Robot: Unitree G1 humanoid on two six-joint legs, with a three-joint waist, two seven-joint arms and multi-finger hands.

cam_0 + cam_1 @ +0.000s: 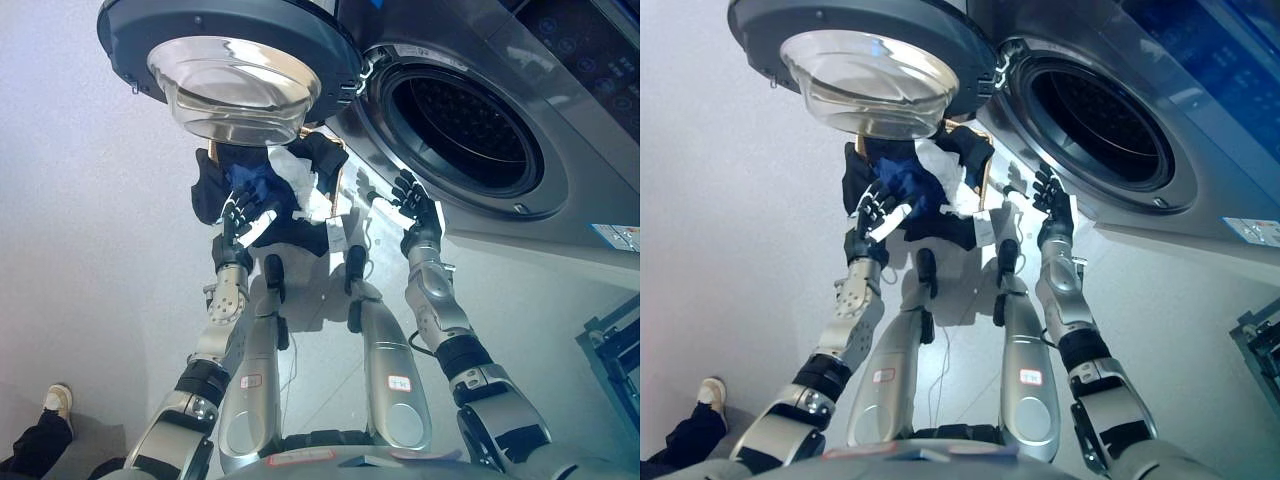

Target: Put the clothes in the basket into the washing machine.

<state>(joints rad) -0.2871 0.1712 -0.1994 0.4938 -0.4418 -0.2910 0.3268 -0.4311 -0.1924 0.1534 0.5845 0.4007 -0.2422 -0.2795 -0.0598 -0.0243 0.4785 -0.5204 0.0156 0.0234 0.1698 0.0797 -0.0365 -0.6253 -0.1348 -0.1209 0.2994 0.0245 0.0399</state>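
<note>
A basket (962,126) heaped with clothes stands on the floor under the washing machine's open door (235,60). The heap has dark cloth (212,188), a blue piece (252,180) and a white piece (296,170). My left hand (238,215) is at the near side of the heap, fingers spread and open, held above the dark and blue cloth. My right hand (415,202) is open and empty, held up by the lower left rim of the drum opening (465,125). The drum looks dark inside.
The round glass door hangs open over the basket and hides its far part. A person's shoe and dark trouser leg (55,405) show at the lower left. A blue crate (615,350) stands at the right edge.
</note>
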